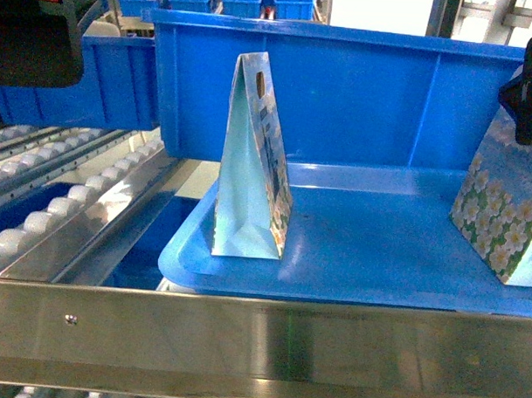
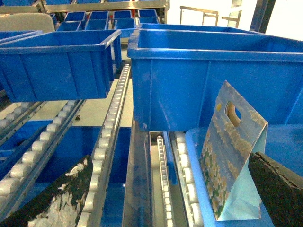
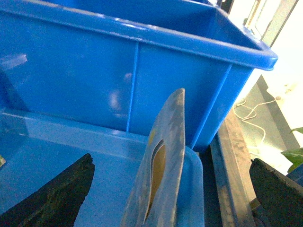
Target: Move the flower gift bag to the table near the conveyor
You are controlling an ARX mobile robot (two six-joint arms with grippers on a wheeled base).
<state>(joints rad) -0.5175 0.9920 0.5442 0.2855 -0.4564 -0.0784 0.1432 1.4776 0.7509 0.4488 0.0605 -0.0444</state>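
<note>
A flower gift bag [image 1: 252, 164] stands upright on a shallow blue tray [image 1: 377, 264], near the tray's left edge, its narrow pale-blue gusset side turned to the head camera and its die-cut handle hole near the top. Just behind it rises the wall of a large blue bin [image 1: 357, 97] — the bag's top reaches close to the bin's rim. A second floral bag [image 1: 501, 216], printed with white blossoms, stands at the right end of the same tray, well apart from the first. In the left wrist view the first bag [image 2: 232, 156] sits right of centre, and the left gripper [image 2: 165, 198] has its worn black fingers [image 2: 61, 198] spread wide, one at each lower corner, holding nothing; the bag lies just beside the right-hand finger, and contact cannot be told. In the right wrist view the second bag's upper edge [image 3: 163, 175] stands between the right gripper [image 3: 170, 198] fingers [image 3: 57, 194], which are also parted wide and apart from the paper. Left of the tray run the conveyor [image 1: 65, 209] tracks of small white rollers in a steel frame, and a steel rail [image 1: 261, 339] crosses the foreground. Another blue bin [image 2: 59, 66] rests on the roller tracks further left.
</note>
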